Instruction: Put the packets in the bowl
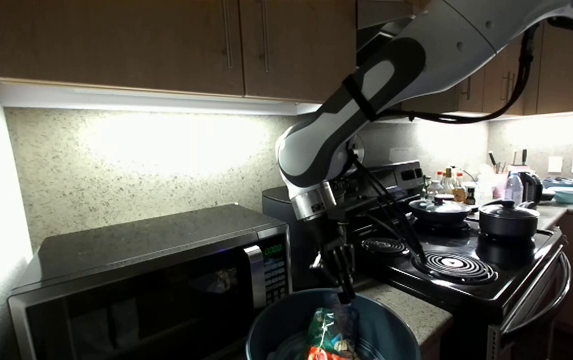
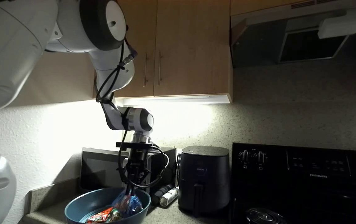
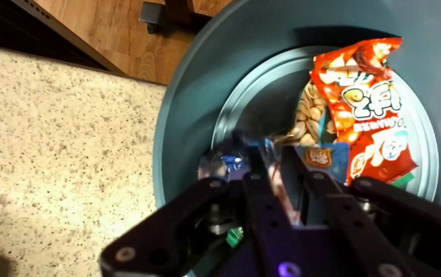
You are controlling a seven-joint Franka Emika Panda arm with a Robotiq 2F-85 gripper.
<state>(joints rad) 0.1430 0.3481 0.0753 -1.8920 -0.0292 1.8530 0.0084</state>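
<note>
Bowl [image 1: 394, 325], blue-grey, on the near side in both exterior views; microwave [image 1: 131, 310] to its left in an exterior view, stove [image 1: 509, 272] to the right in both. Gripper [image 3: 276, 154] points down, tips over the bowl's opening. Fingers [image 3: 258, 165] stand slightly apart, what looks like crinkled wrapping [image 3: 281, 192] between them; cannot tell whether they pinch it. Blue packet [image 2: 134, 205] directly under the fingertips, inside the rim, blurred in the wrist view. Orange-red packet [image 3: 374, 104] lies in the bowl, printed face up. Green packet [image 1: 322, 325] in there too, just beyond the orange-red one in an exterior view. Nut-pictured wrapping [image 3: 311, 115] beside the orange-red packet; whether it is the green one's, cannot tell. Right of the bowl: pale canister [image 2: 170, 197], lying, then black air fryer [image 2: 204, 174].
</note>
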